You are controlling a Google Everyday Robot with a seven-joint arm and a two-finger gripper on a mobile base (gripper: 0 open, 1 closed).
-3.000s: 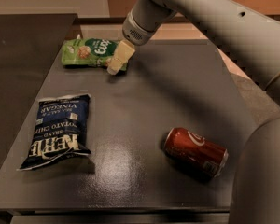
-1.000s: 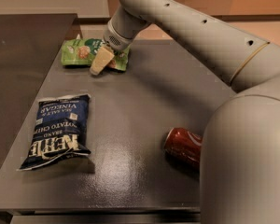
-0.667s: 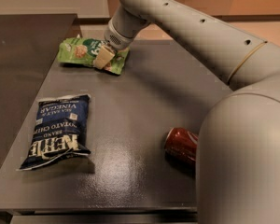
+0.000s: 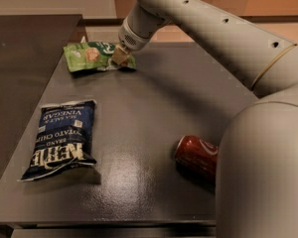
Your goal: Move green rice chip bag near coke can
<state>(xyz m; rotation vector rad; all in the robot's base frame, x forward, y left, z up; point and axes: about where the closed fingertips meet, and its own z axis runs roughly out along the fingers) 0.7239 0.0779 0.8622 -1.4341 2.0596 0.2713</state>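
Observation:
The green rice chip bag (image 4: 92, 56) lies at the far left of the dark table (image 4: 154, 103). My gripper (image 4: 120, 55) reaches down from the upper right and is shut on the bag's right end. The coke can (image 4: 194, 155) lies on its side near the front right. Its right part is hidden behind my arm (image 4: 268, 167).
A dark blue chip bag (image 4: 62, 138) with white lettering lies flat at the front left. The table's left edge runs close to both bags. A lower dark surface (image 4: 25, 58) lies to the left, and my arm fills the right side of the view.
My gripper has gone from beside the green bag's right end to pinching it, and the bag has shifted a little. My arm has swung further over the can.

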